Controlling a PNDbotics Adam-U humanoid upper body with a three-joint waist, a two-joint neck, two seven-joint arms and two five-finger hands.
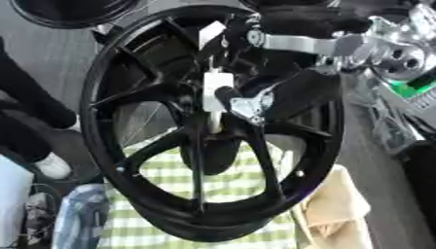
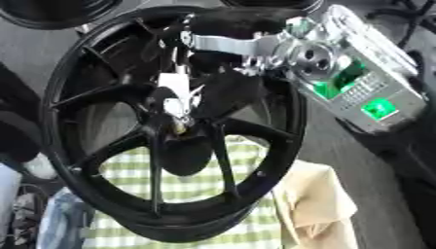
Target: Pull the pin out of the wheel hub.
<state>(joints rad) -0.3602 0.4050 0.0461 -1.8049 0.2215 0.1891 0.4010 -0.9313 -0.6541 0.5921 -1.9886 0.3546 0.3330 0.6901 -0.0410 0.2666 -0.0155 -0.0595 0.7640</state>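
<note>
Item: black wheel (image 1: 213, 126), spoked, lying nearly flat before me over a green-and-white checked cloth (image 1: 170, 175). A tan cloth (image 2: 315, 204) lies at its lower right.

Item: hub (image 1: 213, 104), at the meeting of the spokes. A pale pin (image 1: 216, 90) stands in it, white at the top, with a brassy tip (image 2: 180, 129) showing below the hub in the right eye view only.

Item: my right hand (image 1: 243, 99), reaching in from the upper right across the rim. Its dark fingers lie at the hub, just right of the pin and touching it; they look curled about the pin, though the dark fingers merge with the dark spokes and I cannot tell the exact hold.

Item: my right wrist (image 2: 306, 58), silver. The right eye view shows it whole, with a green-lit panel (image 2: 374, 107) on the forearm; the left eye view cuts most of that panel off at its right edge.

Item: my left hand, in neither view.

Both views: a white shoe (image 1: 53, 166) on the floor, at left.
</note>
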